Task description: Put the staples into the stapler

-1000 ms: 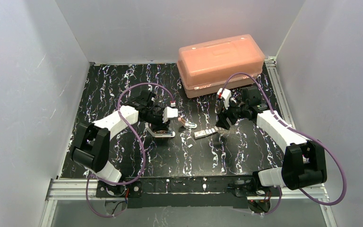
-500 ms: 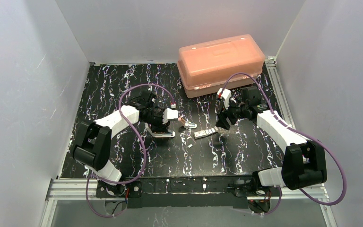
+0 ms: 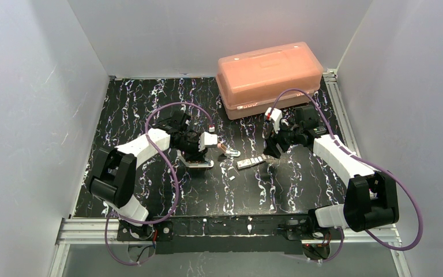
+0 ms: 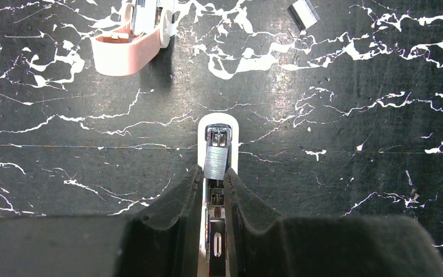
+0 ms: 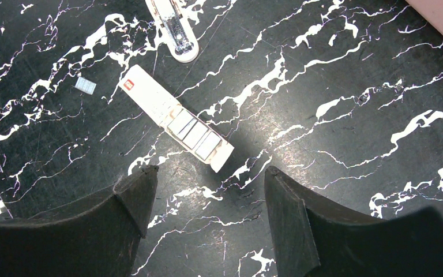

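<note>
left gripper [image 4: 212, 174] pinches the staples [image 4: 216, 158], likely light and brittle, by their sides over the stapler [image 4: 218, 119]; right gripper [image 5: 209, 171] gapes empty.

Work surface and surroundings. Black table [image 3: 150, 190] veined with white marbling, enclosed on three sides by plain white walls [image 3: 29, 115]. An aluminium rail [image 3: 86, 231] runs along its near edge. At the far right of the table sits a translucent salmon-pink box [image 3: 270, 78], lid on and set slightly askew. Near the centre lie two small items: a pinkish-tan block [image 4: 118, 49] with a metal insert and, close by, an open whitish packet [image 5: 176, 124], marked red at one end.
</note>
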Controlling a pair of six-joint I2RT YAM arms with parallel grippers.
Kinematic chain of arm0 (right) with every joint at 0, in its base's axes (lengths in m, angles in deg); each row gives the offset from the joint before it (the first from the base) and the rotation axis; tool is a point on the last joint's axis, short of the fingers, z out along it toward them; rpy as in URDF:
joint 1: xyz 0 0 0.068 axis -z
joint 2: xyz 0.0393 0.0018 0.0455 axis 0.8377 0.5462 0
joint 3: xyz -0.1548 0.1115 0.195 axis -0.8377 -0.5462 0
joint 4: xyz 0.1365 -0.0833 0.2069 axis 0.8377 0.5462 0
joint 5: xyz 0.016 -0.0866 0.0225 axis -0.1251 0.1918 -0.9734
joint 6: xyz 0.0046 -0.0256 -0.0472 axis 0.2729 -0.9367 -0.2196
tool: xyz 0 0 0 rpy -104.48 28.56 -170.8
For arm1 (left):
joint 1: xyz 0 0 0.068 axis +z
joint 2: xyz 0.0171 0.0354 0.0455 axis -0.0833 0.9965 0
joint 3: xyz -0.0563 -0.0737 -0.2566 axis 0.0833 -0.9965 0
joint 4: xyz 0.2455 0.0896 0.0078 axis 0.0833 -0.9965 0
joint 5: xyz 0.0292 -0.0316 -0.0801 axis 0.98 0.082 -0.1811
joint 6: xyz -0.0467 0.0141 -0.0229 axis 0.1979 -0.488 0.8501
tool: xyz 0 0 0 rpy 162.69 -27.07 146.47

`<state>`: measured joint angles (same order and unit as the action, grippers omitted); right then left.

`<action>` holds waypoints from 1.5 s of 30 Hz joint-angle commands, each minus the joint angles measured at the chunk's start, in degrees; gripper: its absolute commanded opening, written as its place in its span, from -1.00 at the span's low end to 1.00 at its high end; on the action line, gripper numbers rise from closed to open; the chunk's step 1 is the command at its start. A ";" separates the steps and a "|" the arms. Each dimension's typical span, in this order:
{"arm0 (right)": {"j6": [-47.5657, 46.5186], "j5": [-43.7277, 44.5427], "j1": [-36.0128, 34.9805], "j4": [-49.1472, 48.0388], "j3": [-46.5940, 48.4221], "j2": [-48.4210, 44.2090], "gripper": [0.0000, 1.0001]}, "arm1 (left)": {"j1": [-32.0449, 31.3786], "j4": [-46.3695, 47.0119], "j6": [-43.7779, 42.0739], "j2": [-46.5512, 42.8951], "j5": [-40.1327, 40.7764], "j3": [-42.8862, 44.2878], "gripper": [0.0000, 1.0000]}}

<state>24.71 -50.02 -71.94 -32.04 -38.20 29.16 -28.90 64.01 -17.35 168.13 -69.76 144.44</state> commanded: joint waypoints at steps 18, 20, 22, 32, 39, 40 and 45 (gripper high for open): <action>-0.16 -0.96 0.27 -0.85 -0.12 -0.17 0.50 | 0.30 -1.26 -0.09 1.18 -0.27 1.18 -1.00; -0.16 -0.96 0.27 -0.86 -0.12 -0.22 0.50 | 0.30 -1.30 -0.09 1.21 -0.19 1.23 -1.00; -0.20 -0.96 0.20 -0.82 -0.12 -0.13 0.50 | 0.30 -1.32 0.02 1.31 -0.20 1.23 -1.00; -0.16 -0.96 0.24 -0.81 -0.12 -0.24 0.50 | 0.21 -1.40 -0.09 2.07 0.10 1.49 -1.00; -0.19 -0.89 0.24 -0.89 -0.12 -0.13 0.50 | 0.08 -1.36 -0.01 2.36 0.11 1.67 -1.00; -0.19 -0.87 0.20 -0.84 -0.12 -0.09 0.50 | 0.05 -1.35 0.04 2.36 0.10 1.67 -1.00; -0.26 -0.78 0.24 -0.84 -0.12 -0.05 0.50 | -0.07 -1.16 0.34 2.63 0.10 1.58 -0.99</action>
<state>24.71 -50.02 -71.94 -32.04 -38.20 29.16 -28.90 64.05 -17.07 169.92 -69.60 144.81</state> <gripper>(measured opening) 0.751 0.159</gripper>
